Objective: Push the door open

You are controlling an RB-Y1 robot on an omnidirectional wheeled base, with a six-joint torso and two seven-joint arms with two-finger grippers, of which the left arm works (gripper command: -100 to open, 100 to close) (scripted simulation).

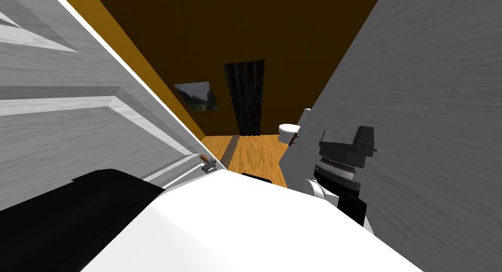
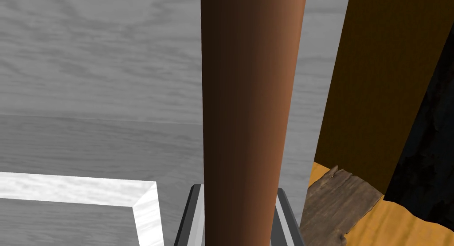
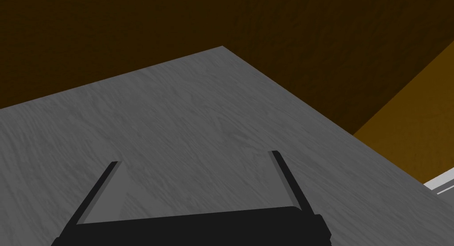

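The left gripper (image 2: 239, 190) clamps the brown handle (image 2: 248, 101) of the grey door (image 2: 88, 79); the right gripper (image 3: 195, 185) stands wide. The door looks rigid and hinged, so pushing at the handle side should swing it most easily.

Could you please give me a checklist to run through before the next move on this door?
1. Left gripper shut on the brown handle: ok.
2. Door ajar, wooden floor showing past its edge: ok.
3. Right gripper open, beside the grey wall, off the door: ok.
4. Toilet away from the door's edge: ok.
5. Swing room before the orange wall: cannot tell.
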